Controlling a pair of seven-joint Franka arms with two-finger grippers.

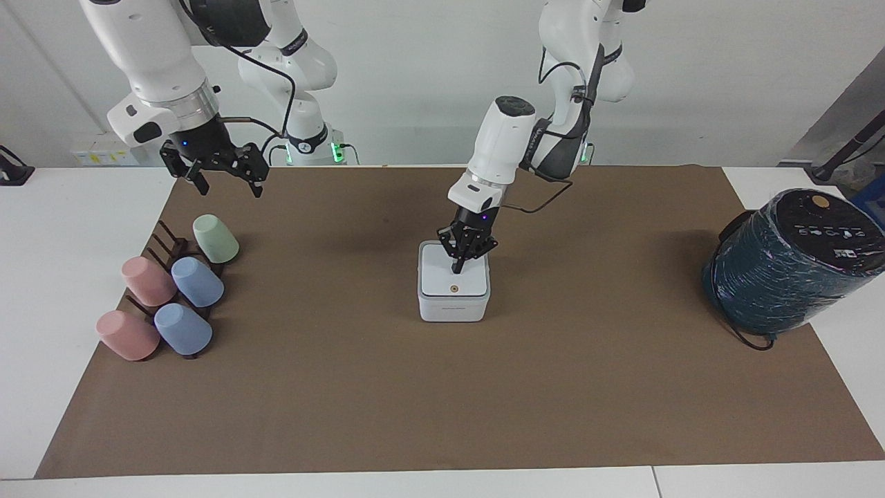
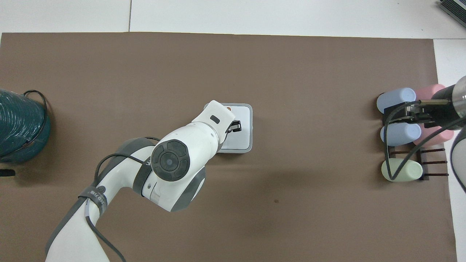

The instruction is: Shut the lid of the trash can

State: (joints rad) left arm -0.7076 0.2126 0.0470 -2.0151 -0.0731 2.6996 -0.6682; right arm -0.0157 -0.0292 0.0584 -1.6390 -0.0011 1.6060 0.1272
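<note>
The trash can [image 1: 453, 304] looks like smooth white plastic with a faint sheen, and its lid [image 1: 458, 280] has the same finish, with a small orange-brown dot. The mat [image 1: 442, 387] is matt brown, paper-like and flat. The cups [image 1: 197, 281] appear as matt pastel plastic on a dark rack [image 1: 164, 243]. The cylinder [image 1: 781, 277] is wrapped in glossy, wrinkled teal film. Both arms have glossy white shells; the left gripper [image 1: 459, 266] and right gripper [image 1: 214, 166] are matt black.
</note>
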